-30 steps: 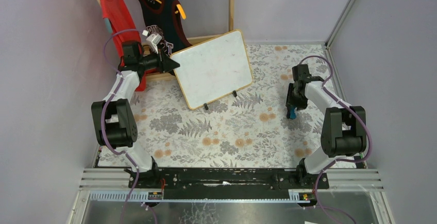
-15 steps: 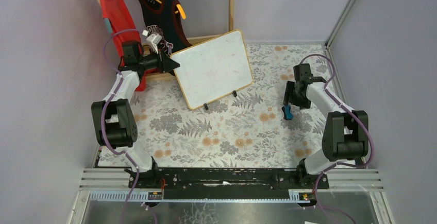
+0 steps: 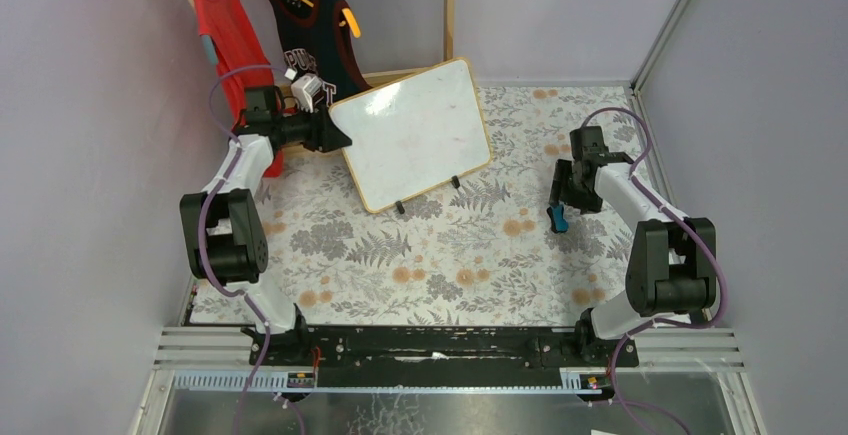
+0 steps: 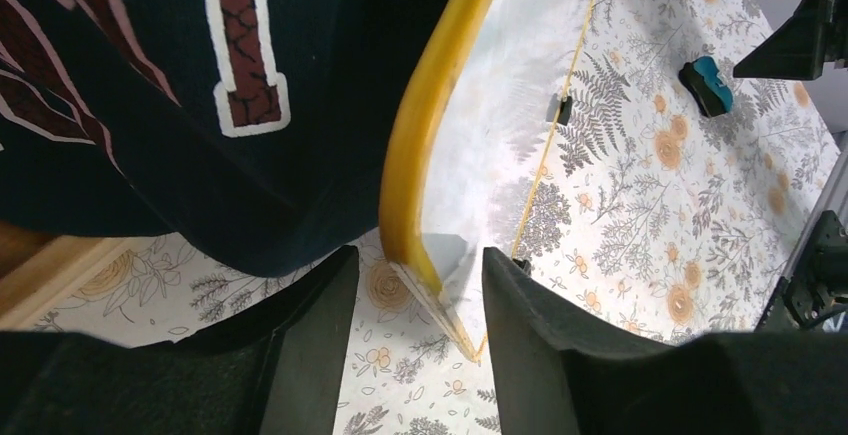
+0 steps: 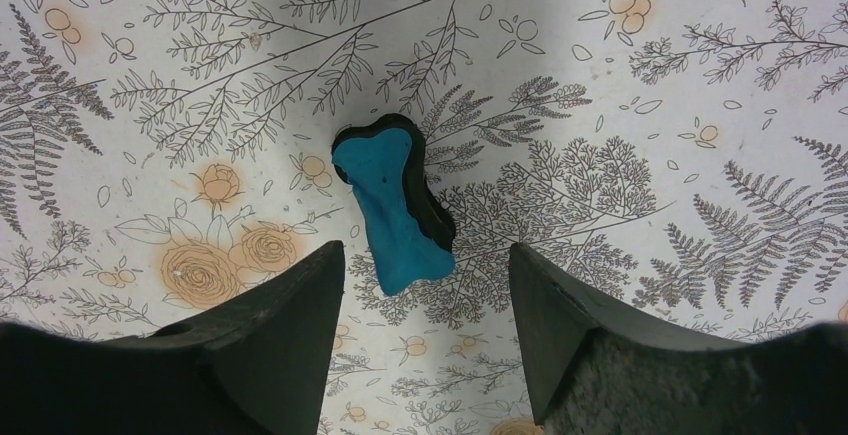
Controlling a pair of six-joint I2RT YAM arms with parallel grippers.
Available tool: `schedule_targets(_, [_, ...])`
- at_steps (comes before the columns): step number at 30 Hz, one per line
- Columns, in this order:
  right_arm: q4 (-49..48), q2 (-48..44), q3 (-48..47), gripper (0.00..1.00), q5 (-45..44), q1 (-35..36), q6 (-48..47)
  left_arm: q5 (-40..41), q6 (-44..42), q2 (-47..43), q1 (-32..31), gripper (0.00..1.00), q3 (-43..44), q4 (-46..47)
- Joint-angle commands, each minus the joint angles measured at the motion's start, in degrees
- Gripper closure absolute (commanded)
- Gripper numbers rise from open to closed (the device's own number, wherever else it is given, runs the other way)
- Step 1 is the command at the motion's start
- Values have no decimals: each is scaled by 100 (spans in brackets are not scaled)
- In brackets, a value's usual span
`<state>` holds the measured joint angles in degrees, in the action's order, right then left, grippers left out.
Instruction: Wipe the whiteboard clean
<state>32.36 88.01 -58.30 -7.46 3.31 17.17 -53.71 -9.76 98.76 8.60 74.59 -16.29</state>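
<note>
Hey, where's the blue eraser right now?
In the top view the blue eraser lies on the floral tablecloth on the right side, just below the open right end effector and well right of the whiteboard.

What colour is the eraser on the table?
Blue eraser, black backing; best in right wrist view.

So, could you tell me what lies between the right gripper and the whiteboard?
Nothing but bare floral tablecloth, seen in the top view; the blue eraser lies under the right gripper itself.
</note>
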Motion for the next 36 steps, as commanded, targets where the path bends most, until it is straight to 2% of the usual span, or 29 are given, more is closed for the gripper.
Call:
schedule_targets(1, [-88,-177,3,33,88,-25,41,-192,-57,-41,-40,50,222,-345])
schedule_targets(4, [-107,-192,9,33,121,-25,36,-232,-159,-220,-39,45,210,-527])
schedule_targets(5, [-127,-192,15,33,138,-24,34,-226,-224,-337,-32,39,191,-633])
schedule_targets(6, [-136,-196,30,33,152,-24,35,-230,-254,-445,-23,19,151,-665])
schedule_targets(7, [-153,-201,42,33,161,-24,37,-216,-281,-576,-15,8,95,-687])
schedule_targets(9, [-187,-220,70,33,190,-24,41,-145,-338,-848,4,0,-33,-714])
schedule_targets(15, [-272,-447,179,33,228,-24,54,178,-230,-1745,208,0,-409,-717])
schedule_targets(19, [-296,-655,248,33,207,-23,87,857,-75,-2469,282,0,-771,-622])
schedule_targets(29, [-544,-944,452,32,48,-15,289,2118,-22,-4263,282,0,-2369,-90])
schedule_targets(36, [-1678,-1858,1431,31,-616,-7,361,2990,496,-4582,281,0,-3439,1105])
